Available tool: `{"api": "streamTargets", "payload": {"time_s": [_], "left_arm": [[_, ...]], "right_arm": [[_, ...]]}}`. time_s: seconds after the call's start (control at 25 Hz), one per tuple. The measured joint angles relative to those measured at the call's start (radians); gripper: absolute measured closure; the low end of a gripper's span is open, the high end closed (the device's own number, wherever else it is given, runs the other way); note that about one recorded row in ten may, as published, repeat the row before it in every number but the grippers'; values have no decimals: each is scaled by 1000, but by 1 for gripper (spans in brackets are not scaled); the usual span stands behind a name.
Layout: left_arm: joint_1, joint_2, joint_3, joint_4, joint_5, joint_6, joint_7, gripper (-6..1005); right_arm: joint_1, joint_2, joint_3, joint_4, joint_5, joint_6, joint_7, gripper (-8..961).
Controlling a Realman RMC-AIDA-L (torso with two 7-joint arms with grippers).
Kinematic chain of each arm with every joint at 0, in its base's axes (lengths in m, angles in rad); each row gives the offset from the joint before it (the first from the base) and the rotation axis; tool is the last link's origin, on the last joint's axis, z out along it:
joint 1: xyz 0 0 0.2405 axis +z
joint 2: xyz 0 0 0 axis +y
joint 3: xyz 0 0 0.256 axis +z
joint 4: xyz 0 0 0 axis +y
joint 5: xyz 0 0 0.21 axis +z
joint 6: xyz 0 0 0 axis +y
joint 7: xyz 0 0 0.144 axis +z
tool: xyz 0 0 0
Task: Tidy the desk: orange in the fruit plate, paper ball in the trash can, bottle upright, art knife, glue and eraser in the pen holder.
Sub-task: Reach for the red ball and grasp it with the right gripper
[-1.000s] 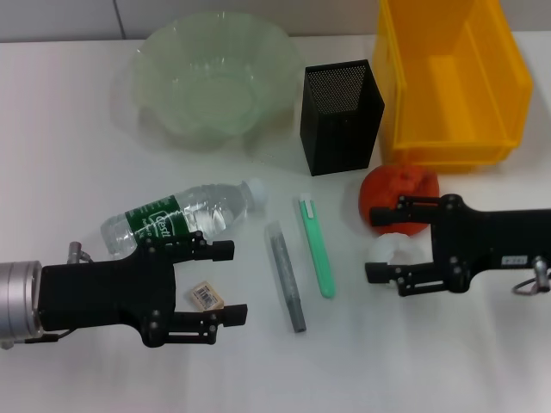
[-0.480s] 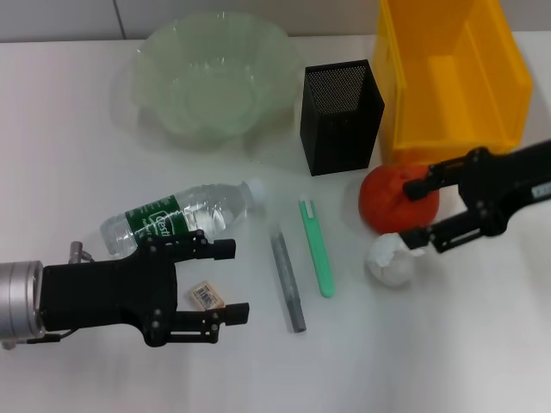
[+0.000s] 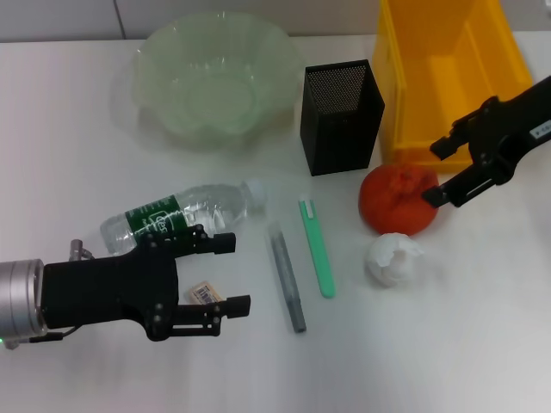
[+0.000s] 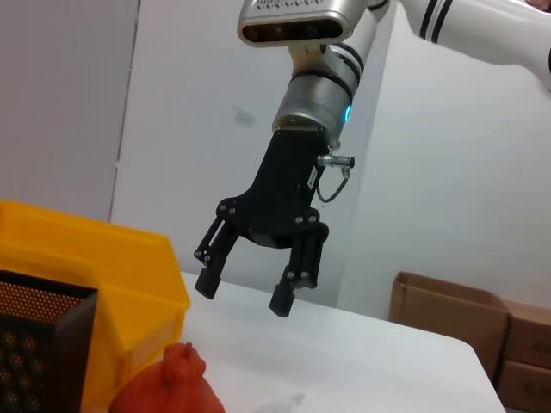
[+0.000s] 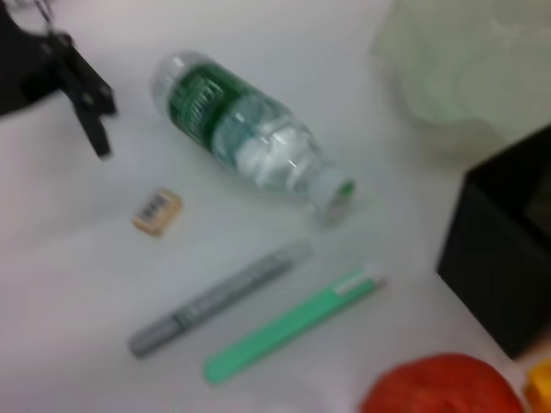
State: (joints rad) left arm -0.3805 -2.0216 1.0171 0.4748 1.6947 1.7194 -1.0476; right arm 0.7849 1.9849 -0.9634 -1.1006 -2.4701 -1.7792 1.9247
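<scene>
The orange (image 3: 398, 200) rests in front of the yellow trash can (image 3: 392, 103), with the paper ball (image 3: 393, 260) just before it. My right gripper (image 3: 436, 172) hovers open at the orange's right side, holding nothing; the left wrist view shows the right gripper (image 4: 250, 288) raised above the table. The bottle (image 3: 181, 217) lies on its side. My left gripper (image 3: 231, 274) stands open above the eraser (image 3: 203, 293), near the bottle. The green art knife (image 3: 317, 248) and grey glue stick (image 3: 286, 277) lie side by side. At the back are the pen holder (image 3: 341, 116) and the fruit plate (image 3: 211, 86), both empty.
The right wrist view shows the bottle (image 5: 250, 142), eraser (image 5: 157, 212), glue stick (image 5: 219, 297), art knife (image 5: 293, 323) and orange (image 5: 439, 387) spread over the white table. Cardboard boxes (image 4: 448, 318) stand beyond the table's edge.
My right gripper has moved off the paper ball and orange and swung back and to the right, towards the trash can. The paper ball stays on the table. The left gripper has hardly moved.
</scene>
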Motion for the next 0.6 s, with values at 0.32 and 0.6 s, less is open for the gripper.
{"api": "streamTargets", "payload": {"time_s": [0.32, 0.6], "left_arm": [[4, -7, -27, -5, -1, 1, -1, 188], [6, -8, -38, -5, -1, 0, -2, 188]], "right_arm": [[22, 53, -36, -77, -202, 9, 13, 144], [4, 86, -36, -94, -241, 56, -6, 145]]}}
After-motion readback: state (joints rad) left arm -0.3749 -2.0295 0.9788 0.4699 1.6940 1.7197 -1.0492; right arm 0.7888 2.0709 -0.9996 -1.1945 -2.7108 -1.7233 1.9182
